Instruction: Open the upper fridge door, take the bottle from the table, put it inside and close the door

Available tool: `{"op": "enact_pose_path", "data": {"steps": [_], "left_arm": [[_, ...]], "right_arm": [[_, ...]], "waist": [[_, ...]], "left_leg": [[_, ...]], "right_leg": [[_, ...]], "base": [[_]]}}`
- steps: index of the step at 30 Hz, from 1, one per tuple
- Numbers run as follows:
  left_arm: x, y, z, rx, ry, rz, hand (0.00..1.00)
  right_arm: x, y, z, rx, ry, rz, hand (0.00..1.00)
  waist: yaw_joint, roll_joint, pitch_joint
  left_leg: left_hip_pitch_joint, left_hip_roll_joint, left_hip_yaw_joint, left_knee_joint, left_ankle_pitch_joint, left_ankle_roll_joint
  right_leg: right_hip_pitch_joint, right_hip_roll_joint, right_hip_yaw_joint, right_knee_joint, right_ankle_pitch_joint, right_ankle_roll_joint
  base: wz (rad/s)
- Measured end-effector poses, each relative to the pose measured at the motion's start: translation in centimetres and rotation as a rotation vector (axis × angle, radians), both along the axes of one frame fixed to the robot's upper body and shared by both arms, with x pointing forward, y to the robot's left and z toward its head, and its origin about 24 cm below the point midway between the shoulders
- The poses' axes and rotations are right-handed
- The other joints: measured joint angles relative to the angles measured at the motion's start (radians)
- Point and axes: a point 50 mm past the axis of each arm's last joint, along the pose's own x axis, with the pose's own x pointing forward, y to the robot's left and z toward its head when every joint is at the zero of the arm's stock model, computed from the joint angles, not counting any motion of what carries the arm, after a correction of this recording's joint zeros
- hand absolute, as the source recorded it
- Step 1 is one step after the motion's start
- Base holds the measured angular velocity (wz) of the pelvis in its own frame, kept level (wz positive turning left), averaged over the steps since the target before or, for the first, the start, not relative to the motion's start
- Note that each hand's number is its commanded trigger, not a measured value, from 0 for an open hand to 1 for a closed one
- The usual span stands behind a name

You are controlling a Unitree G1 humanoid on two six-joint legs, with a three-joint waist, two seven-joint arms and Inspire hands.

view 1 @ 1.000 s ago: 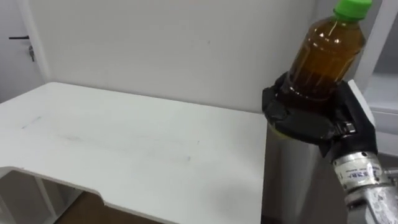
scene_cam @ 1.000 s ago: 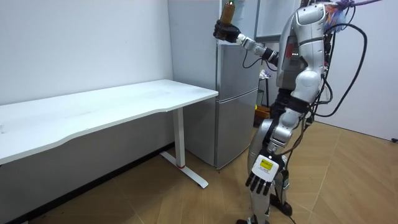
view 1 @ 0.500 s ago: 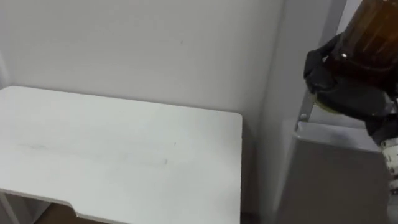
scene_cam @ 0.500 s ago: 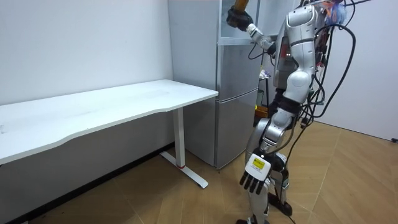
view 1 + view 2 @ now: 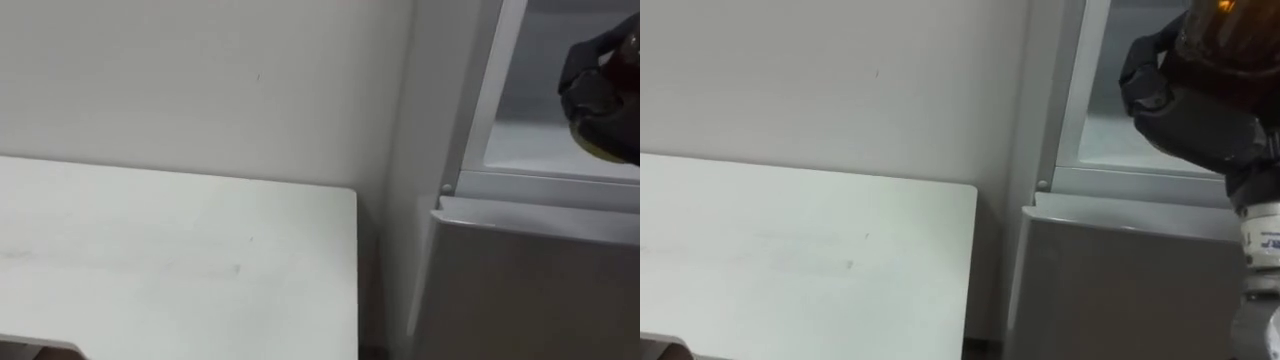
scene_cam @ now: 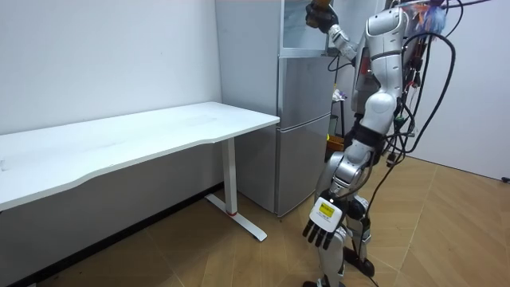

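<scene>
Your right hand is clamping its curled fingers round the lower body of the brown bottle. You are holding the bottle roughly upright at the mouth of the open upper fridge compartment, above the front sill and not yet resting on the shelf inside. For this step, I would be carrying the bottle straight in with its base raised clear of the sill, steering away from the grey frame at the opening's left edge. Set it down well back on the white shelf, and loosen the fingers only once the base is sitting flat. Below, the lower fridge door is closed. Your left hand is hanging by your leg, fingers relaxed. The white table is standing just beside the fridge.
</scene>
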Motion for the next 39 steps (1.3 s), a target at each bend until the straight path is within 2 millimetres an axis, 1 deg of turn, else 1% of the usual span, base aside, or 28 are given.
{"op": "enact_pose_path", "data": {"steps": [7,13,19,23,27,32,35,37,39], "left_arm": [[0.1,0.1,0.0,0.002,0.002,-0.001,0.00],[0.1,0.1,0.0,0.002,0.000,-0.001,0.00],[0.1,-0.2,-0.1,-0.005,-0.001,0.000,0.00],[0.1,-0.2,0.0,-0.004,-0.002,0.000,0.00],[0.1,-0.2,0.0,-0.004,0.001,0.001,0.00],[0.0,-0.2,0.0,-0.003,0.002,-0.005,0.00],[0.4,-0.1,0.1,0.001,-0.015,-0.006,0.00],[0.4,0.0,0.2,0.006,-0.025,0.003,0.00],[0.2,0.1,0.3,0.009,-0.021,0.004,0.00]], "right_arm": [[0.1,-0.2,-0.7,-0.003,0.047,-0.006,1.00],[0.1,-0.2,-0.8,0.009,0.051,0.005,1.00],[0.3,-0.3,-1.0,0.085,0.063,0.061,1.00],[1.3,-1.1,-1.9,0.161,0.111,0.057,1.00],[1.9,-2.0,-2.8,0.218,0.151,-0.001,1.00],[2.4,-2.5,-3.2,0.249,0.172,-0.044,1.00],[3.6,-3.8,-3.3,0.271,0.205,-0.104,1.00],[4.3,-4.9,-3.0,0.272,0.236,-0.162,1.00],[4.6,-5.4,-2.5,0.263,0.244,-0.183,1.00]], "waist": [[0.000,0.001,-0.0002],[0.005,0.002,0.0003],[0.013,0.015,0.0095],[0.015,0.016,0.0104],[0.015,0.018,0.0091],[0.022,0.020,0.0061],[0.035,0.014,0.0065],[0.049,0.006,0.0028],[0.055,0.001,-0.0003]], "left_leg": [[0.002,0.000,0.000,0.001,-0.002,0.000],[0.003,0.000,0.003,0.002,-0.003,0.000],[0.010,0.001,0.004,0.004,-0.006,0.001],[0.012,0.001,0.004,0.003,-0.006,0.001],[0.009,0.001,0.003,0.003,-0.006,0.001],[0.008,0.001,0.003,0.002,-0.006,0.001],[0.006,0.001,0.001,0.002,-0.006,0.001],[-0.002,0.001,-0.001,0.000,-0.005,0.000],[-0.012,0.001,-0.002,0.000,-0.005,0.000]], "right_leg": [[0.001,0.000,0.002,0.001,0.000,0.000],[0.001,0.000,0.006,0.001,0.000,0.000],[0.009,0.000,0.005,0.000,0.000,0.000],[0.012,0.000,0.002,0.000,0.000,0.000],[0.009,0.000,0.000,0.001,0.000,0.000],[0.008,0.000,-0.001,0.000,0.000,0.000],[0.007,0.000,-0.004,0.000,0.000,0.000],[-0.001,0.001,-0.005,0.000,0.000,0.001],[-0.011,0.001,-0.005,0.000,0.000,0.001]], "base": [[0.00],[0.00],[0.00],[0.00],[0.00],[0.00],[0.00],[0.00],[0.00]]}}
